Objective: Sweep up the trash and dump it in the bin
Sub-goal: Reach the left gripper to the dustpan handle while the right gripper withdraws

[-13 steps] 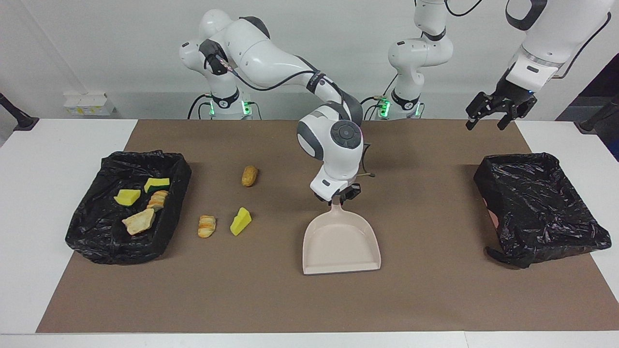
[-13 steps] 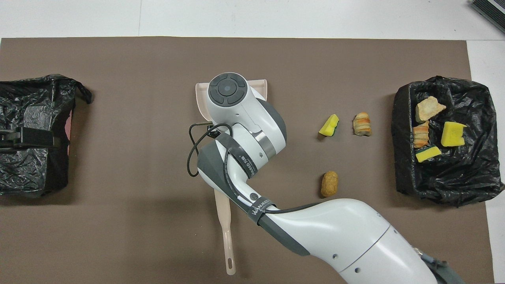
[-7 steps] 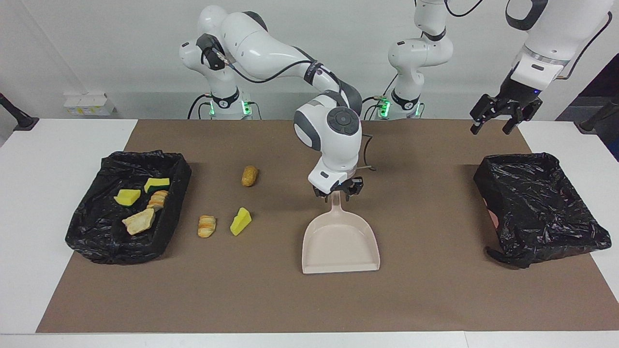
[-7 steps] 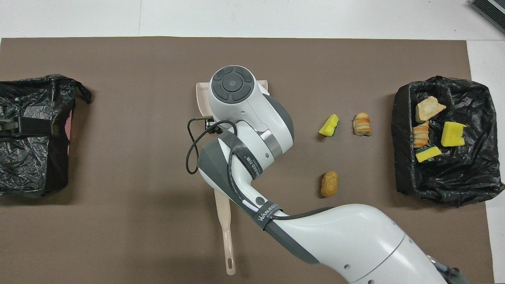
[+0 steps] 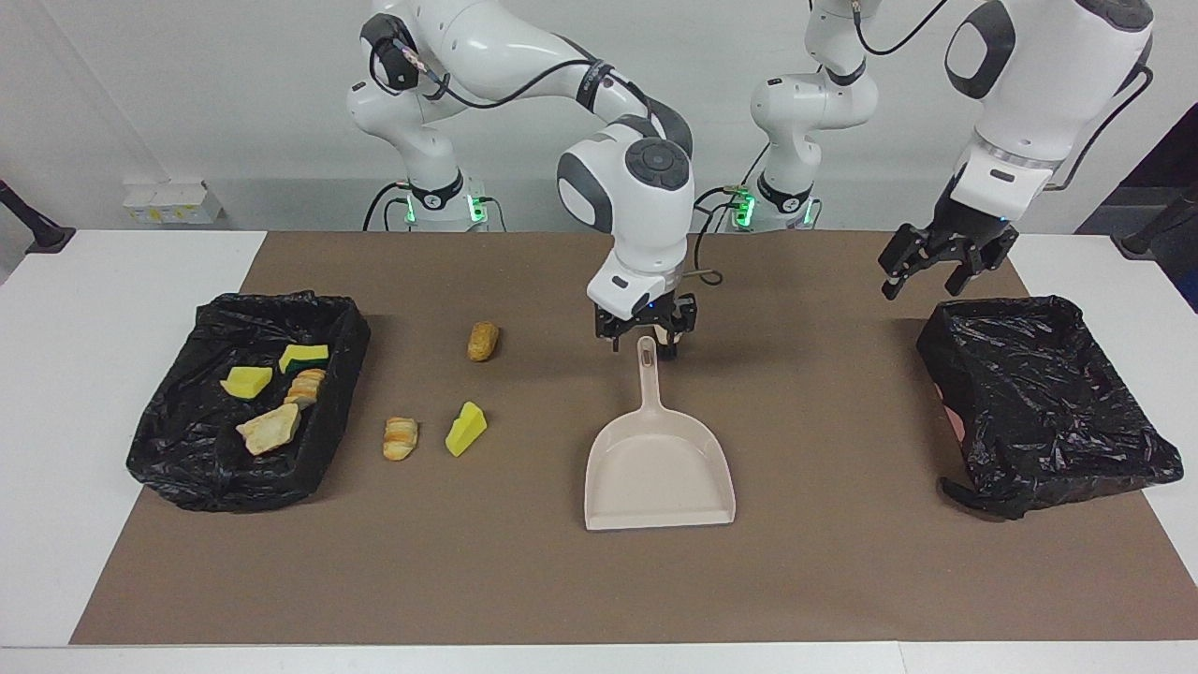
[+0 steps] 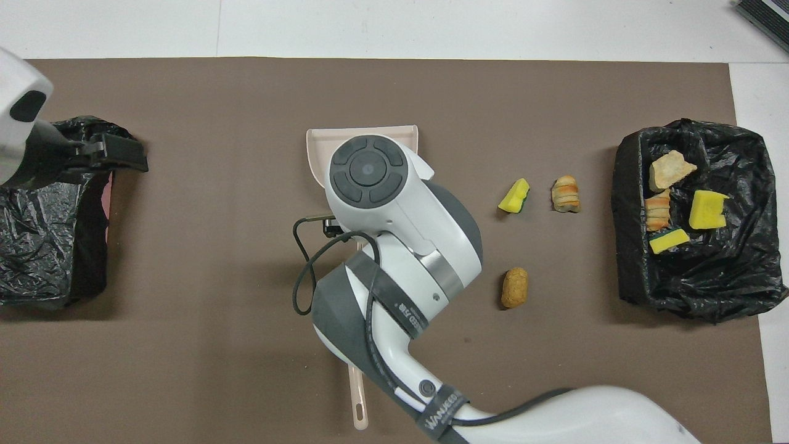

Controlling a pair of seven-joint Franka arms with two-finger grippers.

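You are viewing the right tool (image 5: 646,343) hanging just above the handle end of the beige dustpan (image 5: 659,473), its fingers spread and gripping nothing; the dustpan is lying flat on the brown mat (image 5: 824,571) below it. The left tool (image 5: 936,271) is hovering with its fingers spread over the mat beside the empty black-lined bin (image 5: 1044,398). Toward the right arm's end of the bench (image 5: 75,449) from the right tool, three trash pieces are resting on the mat: a brown roll (image 5: 483,341), a striped roll (image 5: 400,437) and a yellow wedge (image 5: 466,429). Four more are lying in the other black-lined bin (image 5: 187,468).
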